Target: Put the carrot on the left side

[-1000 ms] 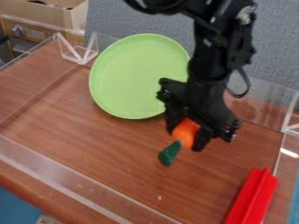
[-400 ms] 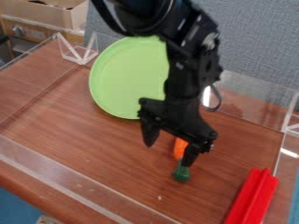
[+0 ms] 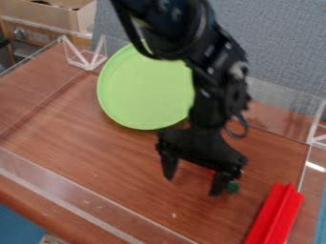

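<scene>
At the lower right of the frame, two long red bars (image 3: 276, 215) are lying side by side, flat on the brown tabletop (image 3: 95, 157), and they are playing no part in the job. Just up and to the left of them, right of the centre of the frame, the carrot (image 3: 232, 188) is resting low by the claw (image 3: 195, 179), mostly hiding behind it; only its green end and a scrap of orange-red are showing. Over that spot the claw is standing open, its two dark fingers spreading apart near the surface, and it does not appear to be gripping anything, though whether one finger is touching the carrot I cannot tell. Farther back, left of the arm, the green plate (image 3: 137, 86) is standing tilted on its edge, bare where it is showing, and a box (image 3: 49, 13) is sitting beyond, at the upper left. As for progress, the carrot is lying in the right half of the picture; if the left of the picture is what the task is meaning, the whole carry is still waiting to be done. What is remaining, by my judgement, is closing on the carrot, lifting it, carrying it across and letting it go there.
</scene>
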`<state>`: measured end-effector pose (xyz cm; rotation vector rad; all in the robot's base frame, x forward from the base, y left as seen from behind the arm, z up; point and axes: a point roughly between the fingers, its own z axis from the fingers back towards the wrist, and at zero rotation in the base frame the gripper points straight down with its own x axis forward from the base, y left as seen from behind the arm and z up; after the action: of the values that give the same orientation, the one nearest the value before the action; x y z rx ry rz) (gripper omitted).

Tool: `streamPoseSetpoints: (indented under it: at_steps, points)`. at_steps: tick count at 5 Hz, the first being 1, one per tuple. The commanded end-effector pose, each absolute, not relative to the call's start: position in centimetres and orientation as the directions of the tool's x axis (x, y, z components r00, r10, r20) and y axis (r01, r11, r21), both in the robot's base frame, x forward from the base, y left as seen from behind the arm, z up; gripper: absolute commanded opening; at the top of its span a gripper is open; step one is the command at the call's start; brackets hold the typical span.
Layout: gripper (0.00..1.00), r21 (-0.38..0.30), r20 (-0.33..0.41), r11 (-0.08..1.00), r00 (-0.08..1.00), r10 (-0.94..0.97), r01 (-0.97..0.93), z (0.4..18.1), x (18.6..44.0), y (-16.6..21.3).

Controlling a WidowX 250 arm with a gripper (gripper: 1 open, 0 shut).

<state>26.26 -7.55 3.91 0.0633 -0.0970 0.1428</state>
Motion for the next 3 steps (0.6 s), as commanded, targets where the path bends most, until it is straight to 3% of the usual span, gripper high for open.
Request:
streamPoseSetpoints:
  at_steps: [1, 2, 3]
  points:
    - [1.0, 0.019, 0.17, 0.978, 0.964, 0.203, -0.209, 5.4, 27.8, -10.3]
    - [1.0, -0.004, 0.191, 0.979, 0.961, 0.201, -0.204, 5.7, 29.6, -11.0]
    - [1.0, 0.014, 0.183, 0.975, 0.96, 0.214, -0.22, 5.2, 29.3, -10.3]
